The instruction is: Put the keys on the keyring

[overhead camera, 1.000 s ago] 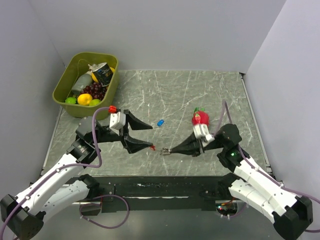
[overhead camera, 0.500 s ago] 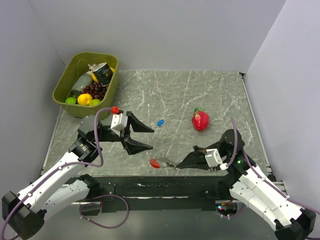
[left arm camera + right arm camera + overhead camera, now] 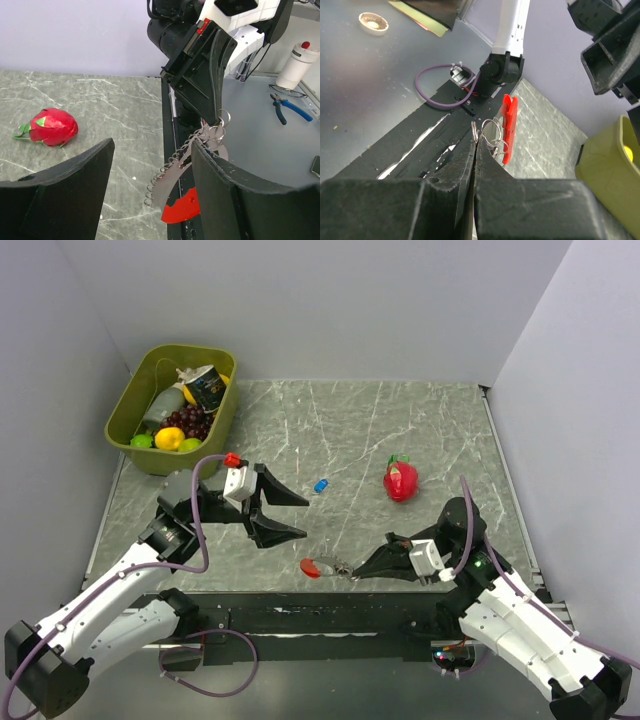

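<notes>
The keyring is a red clip (image 3: 310,567) with silvery chain and rings, hanging above the table's near edge. My right gripper (image 3: 352,576) is shut on its rings; in the right wrist view the gripper (image 3: 476,139) pinches a ring with the red clip (image 3: 507,127) just beyond. My left gripper (image 3: 304,516) is open and empty, above and left of the keyring. In the left wrist view the red clip (image 3: 182,210) and chain (image 3: 165,175) show between the open fingers (image 3: 60,190). A tiny blue-headed key (image 3: 321,485) lies on the table, beyond the left gripper.
A red toy fruit (image 3: 400,480) with a green top sits right of centre, also in the left wrist view (image 3: 50,127). A green bin (image 3: 122,410) of toy food stands at the back left. The black near edge rail (image 3: 300,615) runs under the keyring.
My right gripper pulled the keyring away from the left gripper's lower finger, down towards the near edge. In the last half second almost nothing moved.
</notes>
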